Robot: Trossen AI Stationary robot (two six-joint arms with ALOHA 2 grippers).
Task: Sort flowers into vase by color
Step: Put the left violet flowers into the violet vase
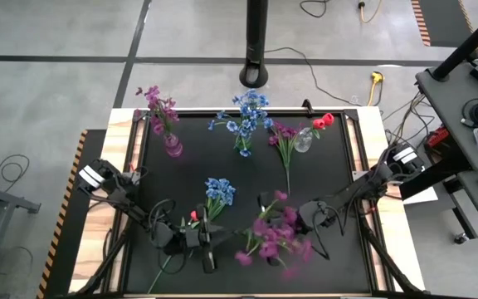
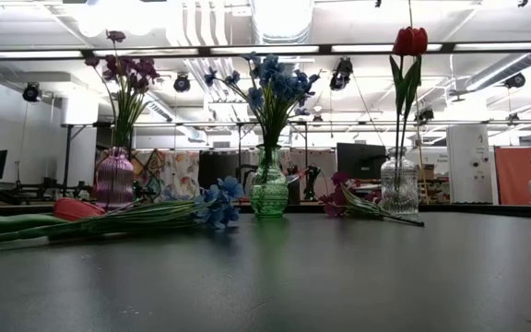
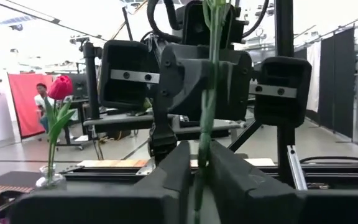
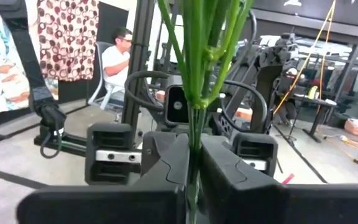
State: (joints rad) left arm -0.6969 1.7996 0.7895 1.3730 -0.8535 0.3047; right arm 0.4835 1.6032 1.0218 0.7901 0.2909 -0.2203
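A purple flower spray point(image 1: 272, 237) hangs in the air over the table's near middle, between my two grippers, which face each other. My left gripper point(image 3: 199, 163) point(image 1: 216, 243) and my right gripper point(image 4: 193, 155) point(image 1: 285, 218) are both shut on its green stem. At the far side stand a purple vase point(image 1: 173, 147) with purple blooms, a green vase point(image 2: 268, 187) with blue blooms and a clear vase point(image 2: 399, 189) with a red tulip. A blue spray point(image 1: 219, 192) and a red bud point(image 2: 75, 208) lie on the mat. My left gripper pinches the thin single stem point(image 3: 205, 134) between its two fingers, which reach in about level from the table's left and lie across the stem. The stem is clear of the table. My right gripper pinches the stem point(image 4: 195, 121) just below the point where it branches. Its fingers come about level from the table's right and lie across the stem. The spray is lifted clear of the mat.
Another purple spray point(image 1: 286, 148) lies flat on the mat beside the clear vase. The stems of the blue spray and red bud point(image 2: 109, 219) run along the mat toward the near left corner. A camera pole base point(image 1: 255, 76) stands beyond the far edge.
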